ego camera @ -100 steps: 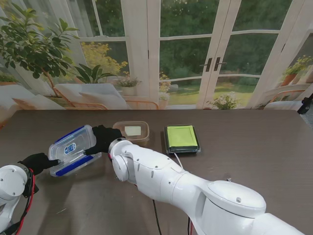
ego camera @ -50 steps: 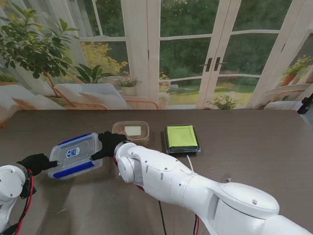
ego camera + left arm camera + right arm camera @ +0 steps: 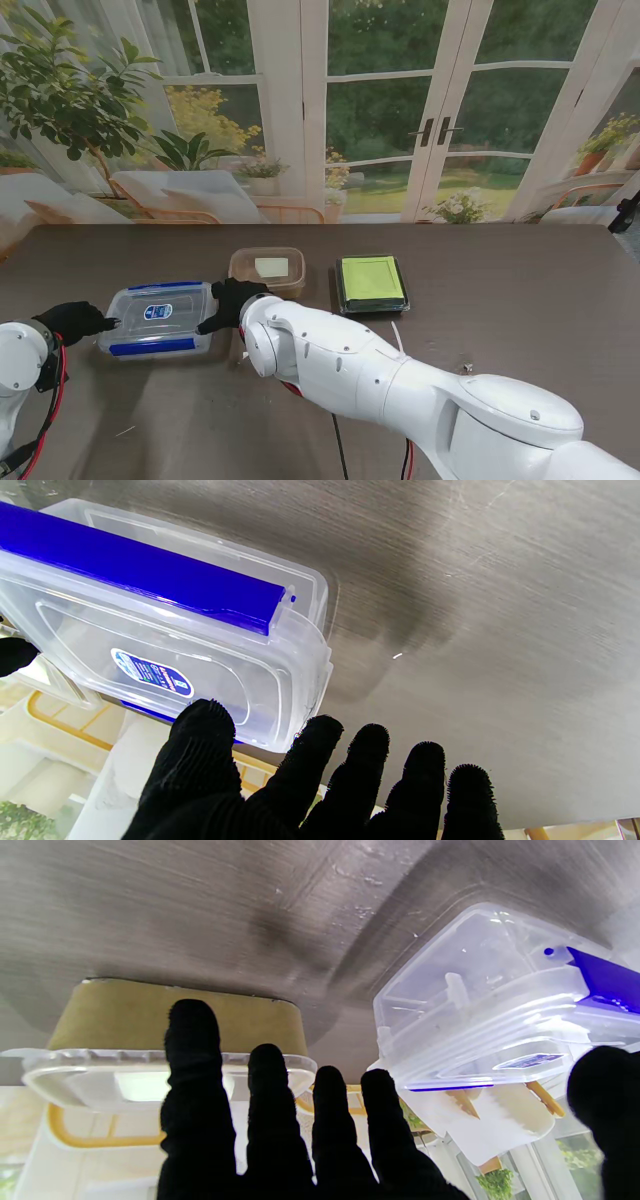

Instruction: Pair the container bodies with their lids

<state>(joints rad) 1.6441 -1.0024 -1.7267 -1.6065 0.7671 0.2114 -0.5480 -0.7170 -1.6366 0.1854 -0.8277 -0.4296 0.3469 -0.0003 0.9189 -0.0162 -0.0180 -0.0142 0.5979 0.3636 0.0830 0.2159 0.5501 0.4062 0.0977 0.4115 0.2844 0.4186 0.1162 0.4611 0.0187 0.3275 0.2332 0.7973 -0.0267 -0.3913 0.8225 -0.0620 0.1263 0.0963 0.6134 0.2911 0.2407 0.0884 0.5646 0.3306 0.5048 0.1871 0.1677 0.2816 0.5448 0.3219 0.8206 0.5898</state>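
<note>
Nearest to me in the stand's view, the clear box with blue clips (image 3: 157, 318) sits flat on the dark table (image 3: 520, 300), its lid on and a small blue label on top. The left hand (image 3: 75, 321) is at its left end and the right hand (image 3: 230, 303) at its right end, each in a black glove. From that height it is hard to tell whether either hand touches the box.

The left wrist view settles part of this: the fingers (image 3: 320, 760) are spread and straight, close to the box's end wall, closed on nothing. It also shows the blue clip (image 3: 140, 575) folded along the long side, and nothing visible through the clear walls.

The right wrist view shows fingers (image 3: 270, 1100) likewise extended and apart, gripping nothing, with the clear box beside the thumb.

Farther off, a tan tub with a clear lid (image 3: 267, 269) stands just beyond the right hand; its contents cannot be made out. Right of it lies a black tray with a yellow-green top (image 3: 371, 282).
</note>
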